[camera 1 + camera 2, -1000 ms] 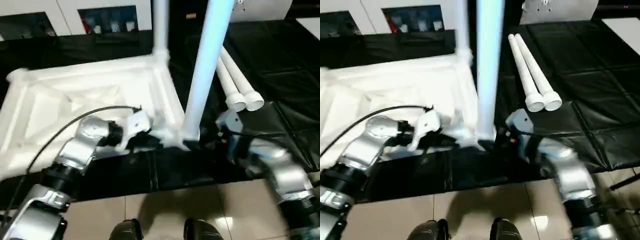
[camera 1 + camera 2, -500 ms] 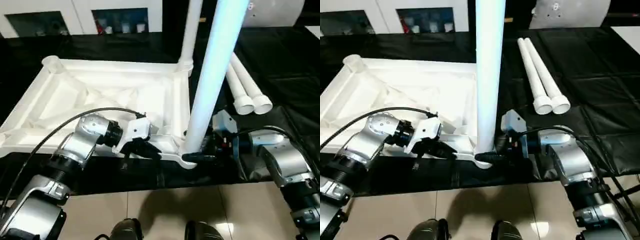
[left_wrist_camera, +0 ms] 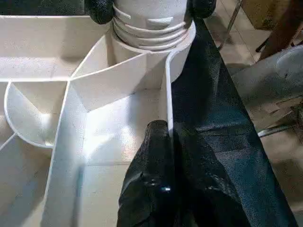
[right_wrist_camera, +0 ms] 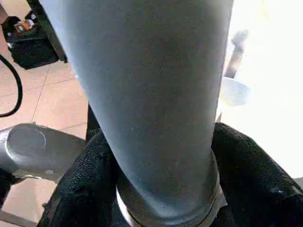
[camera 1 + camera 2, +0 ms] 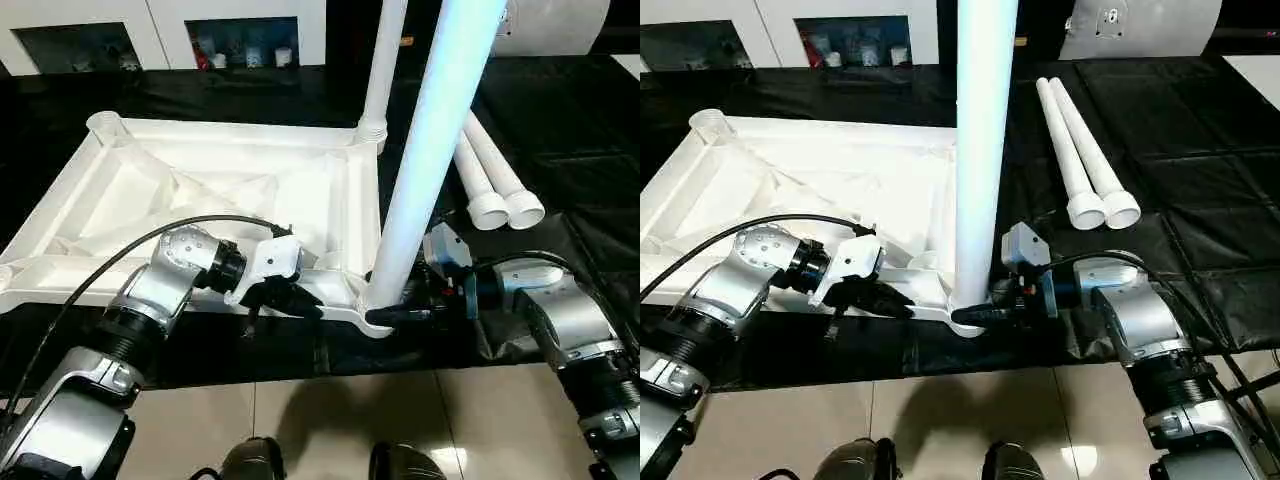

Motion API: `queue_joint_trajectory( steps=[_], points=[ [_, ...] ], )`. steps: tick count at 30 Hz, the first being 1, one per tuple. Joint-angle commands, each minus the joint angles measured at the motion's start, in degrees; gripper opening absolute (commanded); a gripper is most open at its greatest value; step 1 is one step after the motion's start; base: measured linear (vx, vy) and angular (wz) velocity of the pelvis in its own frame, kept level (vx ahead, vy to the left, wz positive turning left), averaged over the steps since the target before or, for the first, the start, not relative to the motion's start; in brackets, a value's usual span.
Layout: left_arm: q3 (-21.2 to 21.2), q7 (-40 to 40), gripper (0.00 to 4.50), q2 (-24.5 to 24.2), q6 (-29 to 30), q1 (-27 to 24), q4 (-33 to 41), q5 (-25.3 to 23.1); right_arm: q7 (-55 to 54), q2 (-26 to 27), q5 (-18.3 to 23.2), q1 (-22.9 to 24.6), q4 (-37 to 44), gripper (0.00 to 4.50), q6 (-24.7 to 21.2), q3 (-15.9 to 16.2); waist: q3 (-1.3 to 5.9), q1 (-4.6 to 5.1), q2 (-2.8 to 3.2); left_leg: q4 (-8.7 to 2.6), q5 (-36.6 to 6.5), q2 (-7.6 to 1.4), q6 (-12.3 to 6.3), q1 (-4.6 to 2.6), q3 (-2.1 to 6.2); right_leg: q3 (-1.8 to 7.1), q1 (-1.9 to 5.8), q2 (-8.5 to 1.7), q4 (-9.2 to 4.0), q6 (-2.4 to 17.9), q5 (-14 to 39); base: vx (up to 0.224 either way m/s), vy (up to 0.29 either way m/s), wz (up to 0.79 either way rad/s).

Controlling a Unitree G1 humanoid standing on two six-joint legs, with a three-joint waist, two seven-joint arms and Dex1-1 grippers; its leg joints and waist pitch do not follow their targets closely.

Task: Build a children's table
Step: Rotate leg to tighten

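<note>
2 legs already stand upright in the upturned tabletop (image 5: 200,190): a far leg (image 5: 385,60) at the corner beyond the grippers, and a near leg (image 5: 430,150) in the corner socket (image 5: 375,315) directly between them. 2 spare legs (image 5: 495,175) lie side by side on the black cloth (image 5: 580,130), just past the right gripper (image 5: 985,312).

That right gripper has its fingers (image 4: 83,194) wrapped around the base of the near leg, 1 on each side, touching it where the leg meets the socket; this looks like a grip for seating or twisting the leg home.

Opposite it, the left gripper (image 5: 300,300) is pinched closed on the tabletop's raised rim (image 3: 168,113), just beside the same socket, probably to brace the top against the push or twist. In my judgement, the task stands about half done.
</note>
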State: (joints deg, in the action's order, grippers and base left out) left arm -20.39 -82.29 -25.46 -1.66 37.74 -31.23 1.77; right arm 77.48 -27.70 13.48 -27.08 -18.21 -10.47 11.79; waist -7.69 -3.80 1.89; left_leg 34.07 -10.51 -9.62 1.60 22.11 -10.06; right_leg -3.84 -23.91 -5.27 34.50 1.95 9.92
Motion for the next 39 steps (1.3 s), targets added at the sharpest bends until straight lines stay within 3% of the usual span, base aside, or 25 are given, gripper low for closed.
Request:
queue_joint_trajectory(
  steps=[1, 3, 5, 7, 9, 10, 11, 12, 13, 15, 16, 17, 18, 20, 21, 23, 25, 27, 29, 33, 34, 35, 36, 37, 39],
  points=[
    [-1.28, -0.74, 0.0, 0.47, 0.74, -1.13, -0.2, -0.42, 1.22, 0.45, 1.25, 1.47, 1.24, 2.63, -1.8, 1.39, 5.02, -0.03, -0.74, -3.64, -4.66, -3.43, -7.48, -0.86, 0.69, 2.72, 3.47, -3.55, -3.02, 16.2, 7.17, 0.0, 0.0, 0.0],
    [-0.35, 1.19, 0.0, 1.07, 2.35, -1.47, 0.53, 0.09, -1.66, 2.0, 2.67, 2.59, 2.78, 2.61, -4.65, 0.2, 5.02, -0.08, -0.86, -3.68, -4.68, -3.45, -7.47, -0.84, 0.69, 2.71, 3.51, -3.52, -3.03, 16.17, 7.24, 0.0, 0.0, 0.0],
    [1.04, 5.61, 0.0, 2.23, 5.34, -1.51, 1.4, 0.01, -5.52, 4.15, 3.97, 4.04, 5.43, 2.61, -7.33, -0.81, 5.02, -0.22, -0.6, -3.74, -4.95, -3.58, -7.26, -0.84, 0.75, 2.71, 3.45, -3.63, -3.12, 16.29, 7.33, 0.0, 0.0, 0.0],
    [3.01, 11.49, 0.0, 4.38, 9.57, -1.09, 2.12, 0.18, -12.18, 7.27, 3.27, 5.23, 7.61, 2.58, -10.0, -1.32, 4.87, -0.21, -0.48, -3.98, -6.51, -3.53, -5.9, -0.94, 0.81, 2.71, 3.32, -3.6, -3.45, 15.63, 10.42, 0.0, 0.0, 0.0],
    [5.13, 17.79, 0.0, 7.16, 14.02, -0.53, 3.07, 0.57, -20.13, 11.34, 2.0, 5.91, 8.95, 2.56, -12.72, -2.08, 4.25, 0.32, -0.53, -4.52, -11.8, -3.3, -2.31, -1.2, 0.93, 2.82, 2.96, -3.72, -4.48, 13.14, 20.19, 0.0, 0.0, 0.0],
    [5.75, 20.17, 0.0, 8.46, 15.36, -0.41, 3.68, 0.64, -24.09, 13.69, 1.65, 5.92, 9.13, 2.56, -14.01, -2.78, 4.32, 0.57, -0.87, -4.63, -12.82, -3.06, -1.13, -1.06, 1.2, 2.67, 3.28, -3.85, -4.81, 11.3, 23.98, 0.0, 0.0, 0.0],
    [6.02, 21.33, 0.0, 9.03, 15.94, -0.35, 3.8, 0.6, -25.57, 14.65, 1.65, 5.83, 9.12, 2.55, -14.53, -3.12, 4.19, 0.82, -0.75, -4.83, -13.41, -3.02, -0.63, -0.85, 1.36, 2.61, 3.16, -3.79, -4.98, 10.21, 25.47, 0.0, 0.0, 0.0],
    [7.23, 27.18, 0.0, 12.02, 18.37, 0.07, 4.01, 0.23, -33.7, 19.94, 1.65, 5.11, 8.74, 2.55, -17.06, -5.2, 4.18, 0.97, -0.43, -4.89, -13.77, -3.07, -0.34, -1.01, 1.33, 2.71, 3.01, -3.7, -4.96, 10.01, 25.45, 0.0, 0.0, 0.0],
    [7.23, 27.18, 0.0, 12.02, 18.37, 0.07, 4.01, 0.23, -33.7, 19.94, 1.65, 5.11, 8.74, 2.54, -17.06, -5.2, 4.21, 1.26, -0.53, -4.94, -13.89, -3.14, -0.1, -1.07, 1.31, 2.8, 2.81, -3.64, -4.99, 10.16, 24.99, 0.0, 0.0, 0.0],
    [8.72, 35.32, 0.0, 16.2, 20.77, 0.86, 3.54, -0.96, -44.92, 26.43, 0.43, 3.86, 7.74, 2.54, -20.06, -8.06, 4.07, 1.75, -0.68, -5.06, -15.26, -2.9, 0.39, -0.94, 1.43, 2.62, 2.81, -3.61, -5.23, 9.19, 26.55, 0.0, 0.0, 0.0],
    [9.29, 38.64, 0.0, 17.89, 21.47, 1.37, 3.21, -1.55, -49.16, 28.39, -0.73, 3.34, 6.85, 2.54, -19.93, -8.82, 4.03, 2.06, -0.78, -5.05, -16.6, -2.68, 1.09, -1.23, 1.51, 2.5, 2.47, -3.63, -5.77, 7.48, 30.32, 0.0, 0.0, 0.0],
    [9.46, 39.64, 0.0, 18.39, 21.63, 1.54, 3.08, -1.72, -50.39, 28.91, -1.11, 3.18, 6.5, 2.54, -19.71, -9.02, 4.05, 2.06, -0.68, -5.02, -16.8, -2.67, 1.06, -1.46, 1.53, 2.55, 2.33, -3.69, -5.96, 7.1, 30.99, 0.0, 0.0, 0.0],
    [9.55, 40.17, 0.0, 18.66, 21.72, 1.64, 3.01, -1.82, -51.05, 29.19, -1.31, 3.09, 6.31, 2.54, -19.59, -9.13, 4.14, 1.97, -0.59, -5.04, -16.3, -2.7, 0.61, -1.47, 1.48, 2.62, 2.36, -3.74, -6.19, 6.58, 30.21, 0.0, 0.0, 0.0],
    [9.59, 43.66, 0.0, 20.93, 22.07, 2.38, 2.9, -3.04, -60.35, 33.01, -1.22, 1.8, 2.86, 2.54, -19.62, -13.51, 4.36, 2.06, -0.64, -5.28, -14.74, -2.77, 0.08, -1.21, 1.42, 2.72, 2.41, -3.56, -5.89, 7.09, 26.41, 0.0, 0.0, 0.0],
    [9.59, 43.66, 0.0, 20.93, 22.07, 2.38, 2.9, -3.04, -60.35, 33.01, -1.22, 1.8, 2.86, 3.1, -19.62, -13.51, 4.36, 2.0, -0.56, -5.23, -14.89, -2.71, -0.05, -1.34, 1.28, 2.7, 2.25, -3.39, -5.96, 7.36, 25.22, 0.0, 0.0, 0.0],
    [8.76, 42.5, 0.0, 21.03, 21.39, 2.06, 3.76, -3.23, -63.48, 35.3, 0.86, 1.73, 1.74, 3.24, -19.12, -17.06, 4.6, 1.96, -0.47, -5.22, -13.83, -2.77, -0.52, -1.09, 1.21, 2.84, 2.52, -3.45, -5.58, 8.31, 21.33, 0.0, 0.0, 0.0],
    [7.7, 39.88, 0.0, 20.02, 20.21, 1.14, 4.71, -3.53, -63.95, 35.56, -0.17, 2.16, 2.2, 3.34, -18.53, -17.24, 4.86, 1.99, -0.48, -5.25, -12.62, -2.83, -1.26, -0.78, 1.33, 2.71, 2.98, -3.38, -5.05, 9.22, 16.85, 0.0, 0.0, 0.0],
    [7.06, 38.36, 0.0, 19.14, 19.07, 0.43, 5.02, -3.85, -64.6, 35.79, -1.2, 2.33, 2.59, 3.6, -18.17, -17.41, 5.14, 2.07, -0.21, -5.04, -11.18, -2.87, -1.51, -0.96, 1.18, 2.79, 2.92, -3.23, -4.66, 10.24, 13.42, 0.0, 0.0, 0.0],
    [6.13, 36.21, 0.0, 18.12, 16.95, -0.38, 5.28, -3.88, -66.15, 35.39, -2.95, 2.44, 2.88, 3.72, -16.54, -17.07, 5.11, 2.04, -0.4, -4.84, -10.62, -2.64, -2.43, -0.88, 0.9, 2.81, 2.94, -3.37, -4.83, 11.06, 13.29, 0.0, 0.0, 0.0],
    [5.21, 33.3, 0.0, 17.3, 12.84, -1.17, 5.33, -3.39, -67.95, 34.71, -4.14, 2.58, 3.22, 4.06, -14.49, -17.36, 5.32, 1.89, -0.17, -4.74, -8.89, -2.76, -1.84, -0.8, 0.8, 2.8, 3.04, -3.34, -4.77, 10.59, 13.8, 0.0, 0.0, 0.0],
    [5.06, 32.57, 0.0, 17.24, 11.29, -1.36, 4.93, -3.24, -68.79, 33.98, -5.08, 2.92, 3.71, 4.15, -13.23, -17.49, 5.51, 1.72, -0.47, -4.63, -7.49, -2.8, -1.79, -0.76, 0.81, 2.82, 3.14, -3.33, -4.44, 11.01, 11.63, 0.0, 0.0, 0.0],
    [5.35, 33.68, 0.0, 17.44, 9.27, -1.09, 3.39, -3.57, -70.11, 33.14, -6.4, 3.87, 5.23, 4.15, -12.01, -18.08, 5.8, 1.77, -0.88, -4.53, -6.58, -2.79, -2.06, -0.78, 0.66, 2.82, 3.25, -3.15, -4.22, 11.2, 9.86, 0.0, 0.0, 0.0],
    [5.35, 33.68, 0.0, 17.44, 9.27, -1.09, 3.39, -3.57, -70.11, 33.14, -6.4, 3.87, 5.23, 4.24, -12.01, -18.08, 5.8, 1.77, -0.88, -4.53, -6.58, -2.79, -2.06, -0.78, 0.66, 2.82, 3.25, -3.15, -4.22, 11.2, 9.86, 0.0, 0.0, 0.0],
    [7.3, 36.9, 0.0, 18.41, 7.21, -0.12, 0.44, -3.24, -70.71, 32.55, -6.18, 6.36, 10.04, 4.34, -11.27, -19.52, 5.78, 1.65, -0.69, -4.38, -4.72, -2.78, -2.94, -1.03, 0.52, 2.86, 3.05, -2.93, -3.96, 11.96, 6.2, 0.0, 0.0, 0.0],
    [9.48, 38.76, 0.43, 19.17, 6.4, 0.76, -1.26, -2.07, -71.27, 32.62, -5.85, 8.97, 14.97, 4.47, -10.88, -20.09, 5.93, 0.86, -0.63, -4.24, -3.11, -2.81, -4.27, -1.01, 0.48, 2.83, 3.24, -2.99, -3.52, 12.82, 3.16, 0.0, 0.0, 0.0]
  ],
)
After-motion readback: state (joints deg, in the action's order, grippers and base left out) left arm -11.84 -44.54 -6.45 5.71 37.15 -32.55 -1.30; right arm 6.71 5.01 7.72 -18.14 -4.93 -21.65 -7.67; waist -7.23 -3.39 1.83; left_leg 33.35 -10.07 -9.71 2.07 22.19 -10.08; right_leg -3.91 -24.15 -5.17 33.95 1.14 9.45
